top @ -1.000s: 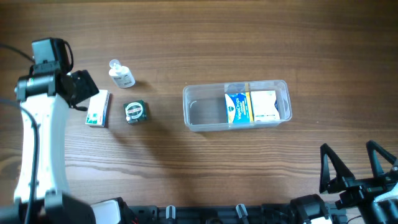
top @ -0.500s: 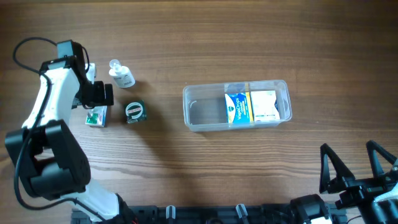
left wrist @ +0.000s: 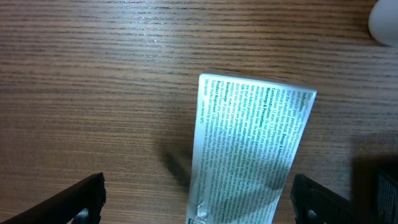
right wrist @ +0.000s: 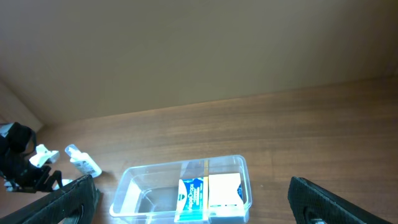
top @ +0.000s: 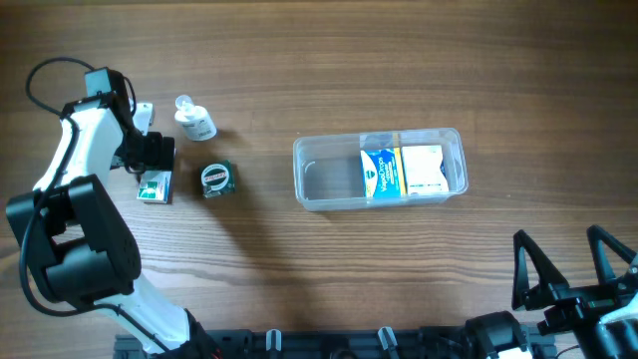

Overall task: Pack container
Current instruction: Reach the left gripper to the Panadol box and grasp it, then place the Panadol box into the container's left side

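The container (top: 321, 187) is a clear tub right of centre; a blue box (top: 379, 173) and a white-and-yellow box (top: 424, 168) stand in its right half, and its left half is bare. My left gripper (top: 152, 160) is open and hangs low over a white box with green print (top: 154, 188) at the far left. In the left wrist view the box (left wrist: 249, 143) lies between the two fingers (left wrist: 198, 202), not gripped. My right gripper (top: 568, 264) is open and empty at the front right. From the right wrist view (right wrist: 199, 208) the container (right wrist: 134, 186) shows ahead.
A small white bottle (top: 194, 120) lies just right of my left gripper and shows in the right wrist view (right wrist: 84, 162). A square green box (top: 216, 179) sits beside the green-print box. The table's front edge holds the arm mounts.
My left arm has swung round and come down over the green-print box, now covering its upper end. The right arm and the container have not moved.
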Motion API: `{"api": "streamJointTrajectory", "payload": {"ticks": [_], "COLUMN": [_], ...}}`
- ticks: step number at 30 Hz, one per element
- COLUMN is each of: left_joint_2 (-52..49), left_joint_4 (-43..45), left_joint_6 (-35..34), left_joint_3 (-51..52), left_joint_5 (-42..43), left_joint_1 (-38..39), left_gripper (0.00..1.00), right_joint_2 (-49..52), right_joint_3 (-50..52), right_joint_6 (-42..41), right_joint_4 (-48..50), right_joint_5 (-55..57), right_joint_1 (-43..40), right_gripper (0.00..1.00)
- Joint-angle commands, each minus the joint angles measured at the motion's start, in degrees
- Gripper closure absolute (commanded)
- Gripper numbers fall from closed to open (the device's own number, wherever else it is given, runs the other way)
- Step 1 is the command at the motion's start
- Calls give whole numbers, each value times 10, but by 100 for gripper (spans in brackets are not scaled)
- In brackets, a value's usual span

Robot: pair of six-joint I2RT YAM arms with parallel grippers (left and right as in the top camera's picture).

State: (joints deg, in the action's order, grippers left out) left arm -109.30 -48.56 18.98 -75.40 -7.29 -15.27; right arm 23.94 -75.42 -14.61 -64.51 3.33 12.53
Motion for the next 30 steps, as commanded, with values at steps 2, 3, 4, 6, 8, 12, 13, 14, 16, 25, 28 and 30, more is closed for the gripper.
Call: {"api": "streamJointTrajectory", "payload": {"ticks": [2,3,4,6,8,12,13,14,16,25,28,30], "left_joint_2": [-36,-44,-49,-54,-54,-54,-54,-54,-52,41,106,154], "left_joint_4": [1,2,2,2,2,7,7,7,6,-113,-139,-143], "left_joint_6": [18,18,18,16,14,-34,-48,-68,-89,-227,-227,-227], "left_joint_3": [1,2,2,2,2,2,2,2,2,-40,-63,-72], "left_joint_5": [17,17,17,17,17,17,17,17,17,22,63,89], "left_joint_1": [2,3,4,4,4,3,2,2,3,4,17,33], "left_gripper": [6,6,7,8,13,41,51,54,56,67,67,64], "right_joint_2": [2,2,2,2,2,2,2,2,2,2,2,2], "right_joint_3": [0,0,0,0,0,0,0,0,0,0,0,0], "right_joint_6": [11,11,11,10,10,10,10,11,10,10,10,10], "right_joint_4": [1,2,1,2,2,1,1,2,1,1,1,2], "right_joint_5": [12,12,12,12,12,12,12,12,12,12,12,12], "right_joint_1": [-2,-2,-2,-2,-2,-2,-2,-2,-2,-2,-2,-2], "right_gripper": [0,0,1,0,0,0,0,0,0,0,0,0]}}
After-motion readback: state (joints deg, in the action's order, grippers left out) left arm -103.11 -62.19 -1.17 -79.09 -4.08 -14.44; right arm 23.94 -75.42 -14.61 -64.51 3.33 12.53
